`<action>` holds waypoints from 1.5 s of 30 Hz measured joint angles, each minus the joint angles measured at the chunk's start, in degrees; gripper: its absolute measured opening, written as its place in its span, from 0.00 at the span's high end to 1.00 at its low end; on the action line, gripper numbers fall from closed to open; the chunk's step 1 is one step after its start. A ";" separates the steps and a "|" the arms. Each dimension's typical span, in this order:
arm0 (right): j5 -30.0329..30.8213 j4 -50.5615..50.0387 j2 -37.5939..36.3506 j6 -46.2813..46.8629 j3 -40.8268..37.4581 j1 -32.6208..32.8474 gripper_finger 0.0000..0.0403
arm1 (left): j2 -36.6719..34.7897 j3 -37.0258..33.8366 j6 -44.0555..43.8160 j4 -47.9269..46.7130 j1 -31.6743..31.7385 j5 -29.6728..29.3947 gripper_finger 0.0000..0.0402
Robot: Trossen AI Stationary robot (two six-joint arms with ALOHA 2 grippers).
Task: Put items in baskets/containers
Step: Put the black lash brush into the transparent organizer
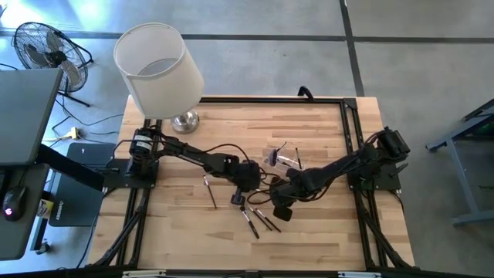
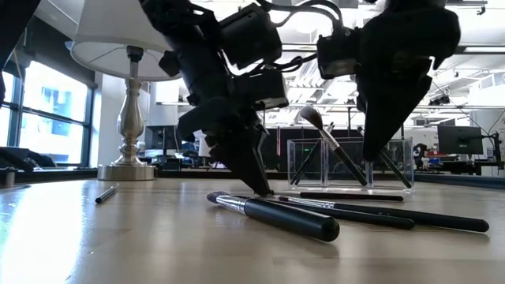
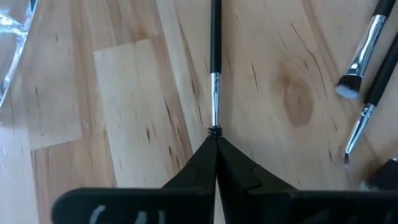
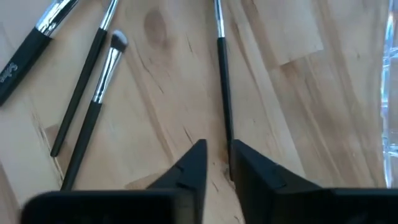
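Observation:
A slim makeup brush (image 3: 215, 56) with a black handle and silver ferrule lies flat on the wooden table. My left gripper (image 3: 216, 134) is at its bristle end, shut, its fingers pointing down at the table (image 2: 263, 188). My right gripper (image 4: 217, 160) is open and hovers over the same brush's handle end (image 4: 227, 134), its tips off the table in the low view (image 2: 377, 154). The clear plastic box (image 2: 347, 162) stands just beyond, with a fluffy-headed brush (image 2: 312, 116) and others leaning inside it. My left gripper pinches the brush's small dark bristle tip (image 3: 214, 130) between its two fingertips. The fingers come from above, slanting down, and lie in line with the brush. The brush rests flat on the table, its handle running away from the fingers.
Three loose brushes lie near the near edge (image 1: 258, 220), one of them thick-handled (image 2: 276, 214). Another brush lies alone to the left (image 1: 209, 190). A lamp with a big white shade (image 1: 158, 66) stands at the far left corner. A black frame rail (image 1: 351, 131) edges the table.

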 joint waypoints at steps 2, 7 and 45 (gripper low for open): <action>0.18 0.04 0.00 0.08 0.00 0.08 0.75 | -0.04 -0.01 0.06 -0.24 0.34 0.07 1.00; -3.34 -0.02 -0.04 5.08 0.00 2.16 0.68 | -0.11 -0.45 -0.05 -0.48 2.58 7.23 1.00; 10.25 8.10 -2.29 0.44 -2.01 5.79 0.61 | -0.28 9.21 -0.39 -14.93 4.50 12.55 1.00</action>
